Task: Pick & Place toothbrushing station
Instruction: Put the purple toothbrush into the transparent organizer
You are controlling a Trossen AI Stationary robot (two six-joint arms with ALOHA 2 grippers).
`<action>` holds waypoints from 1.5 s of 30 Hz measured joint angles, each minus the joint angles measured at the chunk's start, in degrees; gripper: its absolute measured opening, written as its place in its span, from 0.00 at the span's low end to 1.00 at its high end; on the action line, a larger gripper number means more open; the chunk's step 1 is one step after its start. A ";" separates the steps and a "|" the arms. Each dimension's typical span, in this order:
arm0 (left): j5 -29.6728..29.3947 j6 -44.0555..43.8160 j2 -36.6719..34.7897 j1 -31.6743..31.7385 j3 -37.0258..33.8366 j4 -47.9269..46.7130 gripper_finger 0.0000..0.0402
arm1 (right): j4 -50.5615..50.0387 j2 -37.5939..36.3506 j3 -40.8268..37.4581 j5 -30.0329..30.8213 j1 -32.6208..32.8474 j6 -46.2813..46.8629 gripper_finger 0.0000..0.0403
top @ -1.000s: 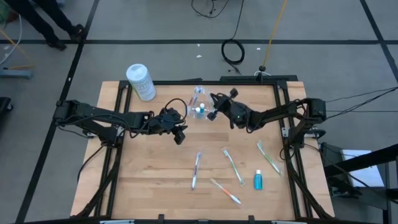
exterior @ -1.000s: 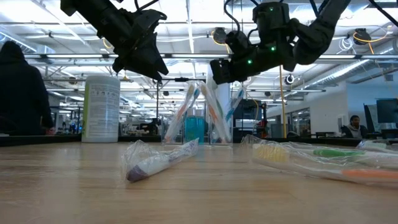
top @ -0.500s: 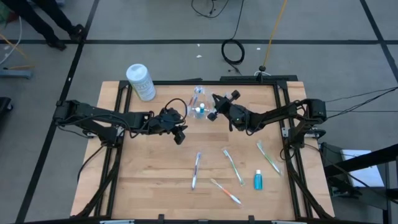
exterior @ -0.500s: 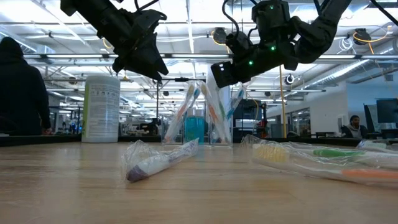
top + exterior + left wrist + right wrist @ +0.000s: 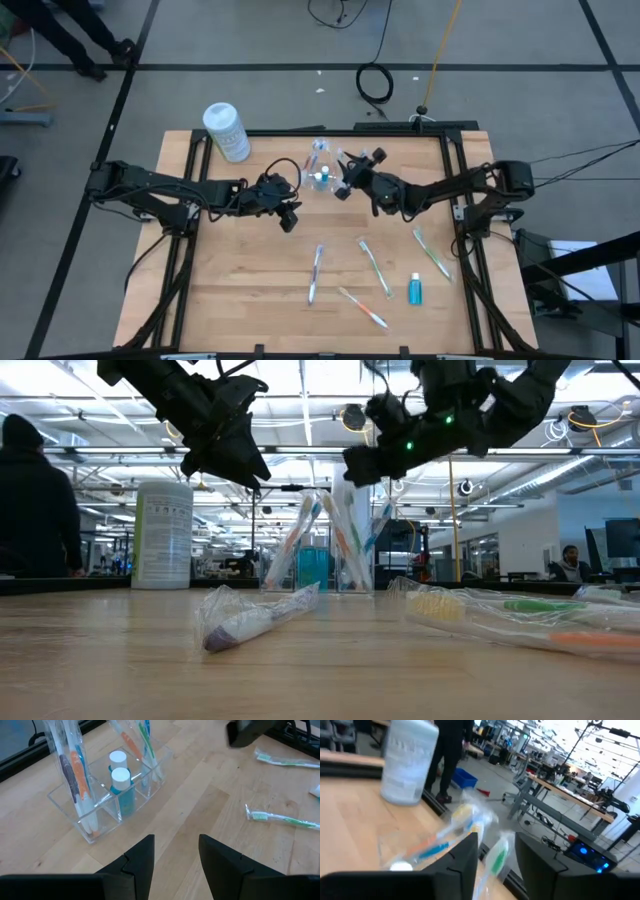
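Hovering above the toothbrushing station (image 5: 319,176) at the table's (image 5: 240,300) far edge: right gripper (image 5: 343,178), fingers parted and empty; left gripper (image 5: 291,211) nearby, likewise released.

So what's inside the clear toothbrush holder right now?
The toothbrushing station holds wrapped toothbrushes in its outer compartments and white-capped blue tubes in the middle one. How many brushes is unclear through the wrappers.

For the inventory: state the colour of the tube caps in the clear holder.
White caps on blue tubes, clearest in the left wrist view.

white canister (image 5: 226,131) — upright, loose toothbrushes (image 5: 374,267), blue tube (image 5: 415,290)
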 joint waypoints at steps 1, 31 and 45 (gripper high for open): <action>0.00 0.02 0.00 0.00 0.00 -0.02 0.40 | -0.54 -0.76 0.05 0.01 0.29 0.09 0.33; 5.53 -3.10 -0.02 -0.52 0.00 -0.14 0.40 | -33.46 -8.96 0.04 -0.22 14.47 14.29 0.35; 2.87 -16.52 2.78 -9.78 -0.02 0.36 0.40 | -37.62 -8.96 0.04 -0.54 16.18 21.30 0.35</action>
